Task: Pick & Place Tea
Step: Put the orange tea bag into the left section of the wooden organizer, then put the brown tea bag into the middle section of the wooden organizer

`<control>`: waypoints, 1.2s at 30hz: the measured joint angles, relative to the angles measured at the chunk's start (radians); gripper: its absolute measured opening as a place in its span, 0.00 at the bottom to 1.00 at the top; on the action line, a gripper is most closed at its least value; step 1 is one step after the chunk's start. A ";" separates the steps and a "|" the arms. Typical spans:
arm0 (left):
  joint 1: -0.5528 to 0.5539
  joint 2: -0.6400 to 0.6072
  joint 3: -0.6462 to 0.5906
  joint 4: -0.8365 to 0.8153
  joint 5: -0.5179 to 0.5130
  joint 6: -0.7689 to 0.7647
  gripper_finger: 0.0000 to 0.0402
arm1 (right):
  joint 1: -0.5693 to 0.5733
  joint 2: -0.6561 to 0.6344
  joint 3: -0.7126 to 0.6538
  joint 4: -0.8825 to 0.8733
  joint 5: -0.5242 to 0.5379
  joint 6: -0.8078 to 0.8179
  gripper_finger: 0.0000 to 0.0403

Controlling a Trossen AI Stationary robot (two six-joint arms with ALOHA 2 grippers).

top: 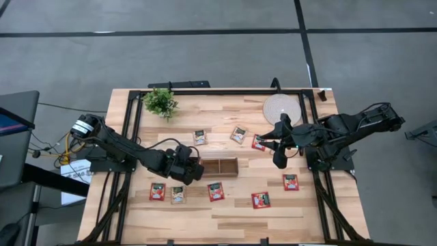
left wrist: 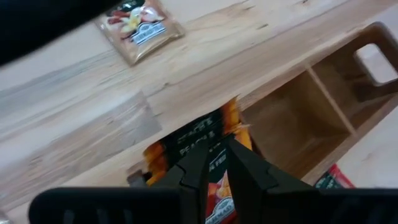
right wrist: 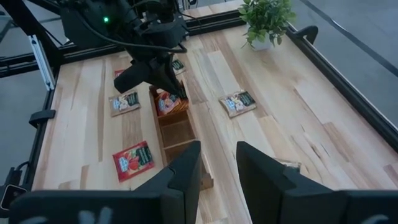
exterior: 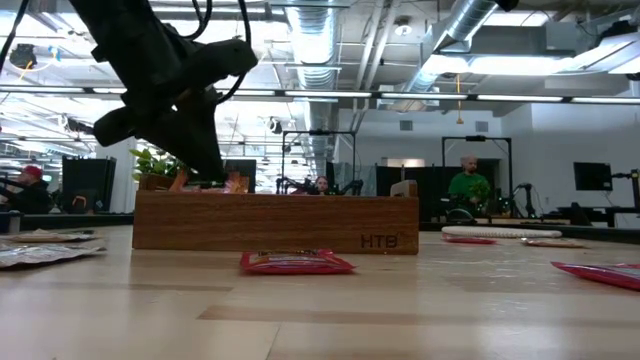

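The long wooden tray lies mid-table. My left gripper slants down over the tray's end compartment nearest the left arm, shut on an orange-red tea sachet that stands in that compartment. Several more tea sachets lie flat on the table: a red one in front of the tray, a pale one, and others behind it. My right gripper hangs open above the table's right part, with nothing between its fingers. My left gripper pinches the sachet's upper part between its two fingers, coming from above and from the table's left, slanting down. The sachet stands on edge with its lower part down in the tray's end compartment. My own fingers hide whether I hold one sachet or several.
A small potted plant stands at the back left and a round pale mat at the back right. The tray's middle compartment and far compartment show bare wood. Black frame rails run along the table's sides.
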 joint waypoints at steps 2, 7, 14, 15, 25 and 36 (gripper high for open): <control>0.000 -0.003 0.000 -0.008 0.003 -0.001 0.11 | 0.000 0.000 0.000 0.000 0.000 -0.004 0.24; 0.000 -0.004 0.053 -0.061 -0.014 0.027 0.11 | 0.000 0.000 0.000 -0.001 0.000 -0.006 0.24; 0.000 -0.004 0.145 -0.242 -0.061 0.059 0.11 | 0.000 0.000 0.000 -0.001 0.000 -0.007 0.24; 0.000 -0.004 0.158 -0.274 -0.066 0.059 0.11 | 0.000 0.000 0.000 -0.001 0.000 -0.007 0.24; 0.000 -0.004 0.282 -0.621 -0.084 0.056 0.11 | 0.000 0.000 0.000 -0.002 -0.002 -0.008 0.24; -0.001 -0.004 0.290 -0.941 0.154 0.130 0.11 | 0.000 0.000 0.000 -0.020 -0.001 -0.023 0.24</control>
